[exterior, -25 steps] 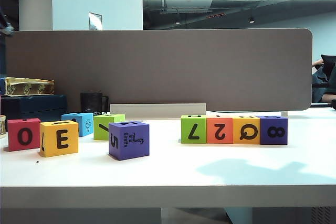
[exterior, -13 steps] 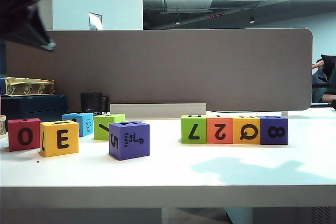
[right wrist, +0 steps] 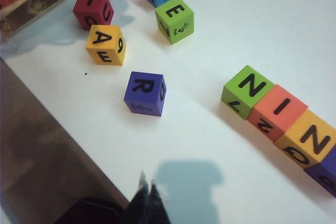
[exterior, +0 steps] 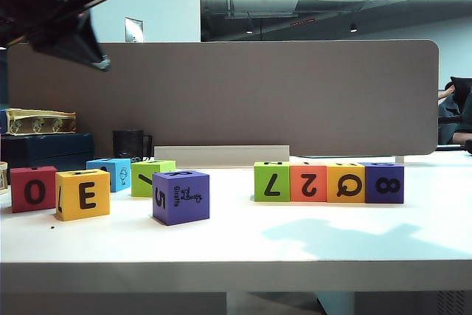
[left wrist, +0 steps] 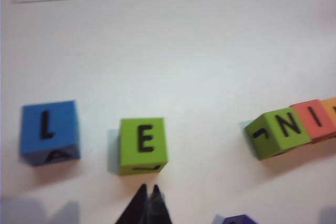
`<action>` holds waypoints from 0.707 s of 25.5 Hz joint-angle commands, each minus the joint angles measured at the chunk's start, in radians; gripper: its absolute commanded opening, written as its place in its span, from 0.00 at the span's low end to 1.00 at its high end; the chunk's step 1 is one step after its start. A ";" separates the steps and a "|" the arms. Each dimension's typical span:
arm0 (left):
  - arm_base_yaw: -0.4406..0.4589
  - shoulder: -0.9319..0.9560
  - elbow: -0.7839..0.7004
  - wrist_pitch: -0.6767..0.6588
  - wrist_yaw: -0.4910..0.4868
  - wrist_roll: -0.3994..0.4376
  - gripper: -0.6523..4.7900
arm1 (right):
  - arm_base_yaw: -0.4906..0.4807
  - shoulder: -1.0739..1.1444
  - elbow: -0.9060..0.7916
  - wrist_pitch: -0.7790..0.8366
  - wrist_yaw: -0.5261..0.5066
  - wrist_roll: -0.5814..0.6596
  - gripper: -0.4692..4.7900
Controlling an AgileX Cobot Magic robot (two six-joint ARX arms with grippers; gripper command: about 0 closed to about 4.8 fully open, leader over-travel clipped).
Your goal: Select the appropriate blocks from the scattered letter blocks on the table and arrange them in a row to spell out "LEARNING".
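Likely light, stiff matte cubes; pinch flat side faces. Left gripper (left wrist: pixel 148 203), jaws together, nearest green E cube (left wrist: pixel 142 145). Right gripper (right wrist: pixel 147 199), jaws together, near purple R cube (right wrist: pixel 145 93).

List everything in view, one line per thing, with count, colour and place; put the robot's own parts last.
red block: 1, far left of the table.
yellow block: 1, beside the red one.
blue block: 1, behind the yellow.
green block with E: 1, beside the blue.
purple block with R: 1, alone, nearest the front edge.
row of blocks: 4, green, coral, orange, purple, touching, on the right.
table: 1, white.
divider panel: 1, grey-brown, behind the table.
black mug: 1, behind the left blocks.
left pincer: shut, above the table near the green E block.
right pincer: shut, over the front edge.
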 commanded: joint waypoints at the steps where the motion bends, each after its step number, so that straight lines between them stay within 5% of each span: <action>1: -0.025 0.028 0.045 -0.008 0.003 0.032 0.11 | 0.007 0.005 0.005 0.010 0.005 -0.019 0.09; 18: -0.182 0.114 0.083 -0.142 0.016 0.156 0.11 | 0.006 0.006 0.004 -0.031 0.004 -0.024 0.09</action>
